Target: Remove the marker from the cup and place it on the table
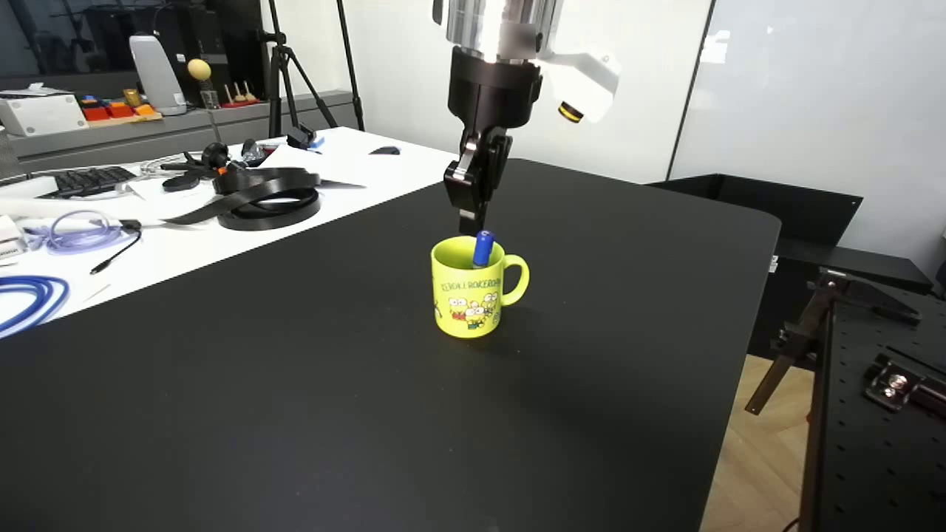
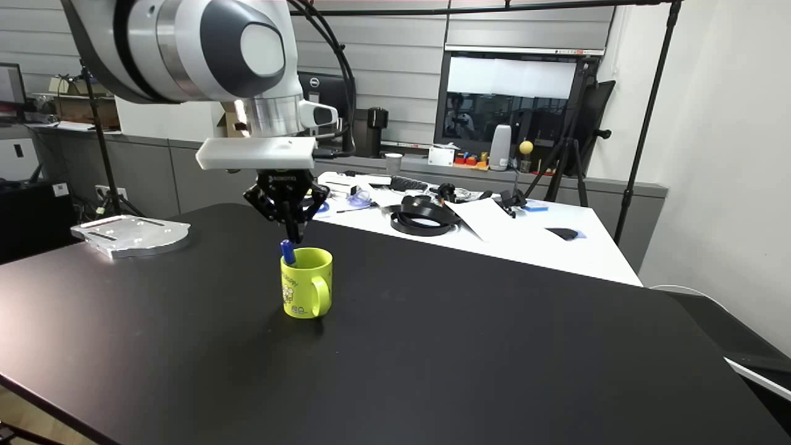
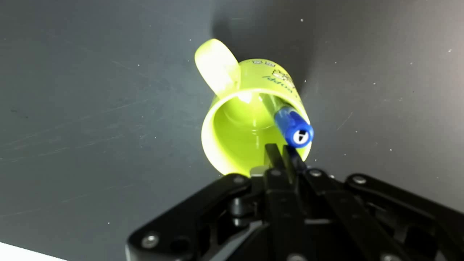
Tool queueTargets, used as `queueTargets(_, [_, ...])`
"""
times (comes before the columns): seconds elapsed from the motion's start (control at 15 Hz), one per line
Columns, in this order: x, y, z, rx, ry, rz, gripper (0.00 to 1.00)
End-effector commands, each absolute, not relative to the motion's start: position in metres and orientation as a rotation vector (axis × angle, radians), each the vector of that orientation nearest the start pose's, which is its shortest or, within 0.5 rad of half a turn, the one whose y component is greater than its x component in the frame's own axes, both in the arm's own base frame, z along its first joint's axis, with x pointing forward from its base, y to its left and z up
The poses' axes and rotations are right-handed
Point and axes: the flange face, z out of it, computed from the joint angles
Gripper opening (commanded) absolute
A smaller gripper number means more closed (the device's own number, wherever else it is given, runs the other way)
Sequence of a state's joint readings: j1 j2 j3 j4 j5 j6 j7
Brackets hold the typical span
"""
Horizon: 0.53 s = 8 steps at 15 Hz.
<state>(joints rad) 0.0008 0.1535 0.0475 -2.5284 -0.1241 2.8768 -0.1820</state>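
Note:
The yellow cup (image 1: pixel 462 292) stands upright on the black table (image 1: pixel 355 428). It also shows in an exterior view (image 2: pixel 301 290) and the wrist view (image 3: pixel 255 78). The blue marker (image 1: pixel 482 250) leans inside the cup, its blue end above the rim; it also shows in an exterior view (image 2: pixel 288 252) and the wrist view (image 3: pixel 289 125). My gripper (image 3: pixel 282 146) points down just above the cup, its fingers nearly together with a narrow gap and nothing between them. The marker's end lies right beside the fingertips; whether they touch is unclear. The gripper shows in both exterior views (image 1: pixel 471 222) (image 2: pixel 295 238).
A white table (image 1: pixel 384 151) with cables, a black strap roll (image 1: pixel 270 210) and a keyboard adjoins the black table. A silver metal plate (image 2: pixel 133 235) lies near the black table's far edge. A black perforated bench with a clamp (image 1: pixel 805 325) stands beside the table.

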Motion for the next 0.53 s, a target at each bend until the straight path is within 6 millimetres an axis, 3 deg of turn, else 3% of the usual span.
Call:
queueTargets(0.0, [0.4762, 0.0295, 0.2408, -3.120, -0.542, -0.271, 0.40])
queueTargets(0.47, [0.4728, 0.0300, 0.2428, -3.111, -0.564, -0.261, 0.87])
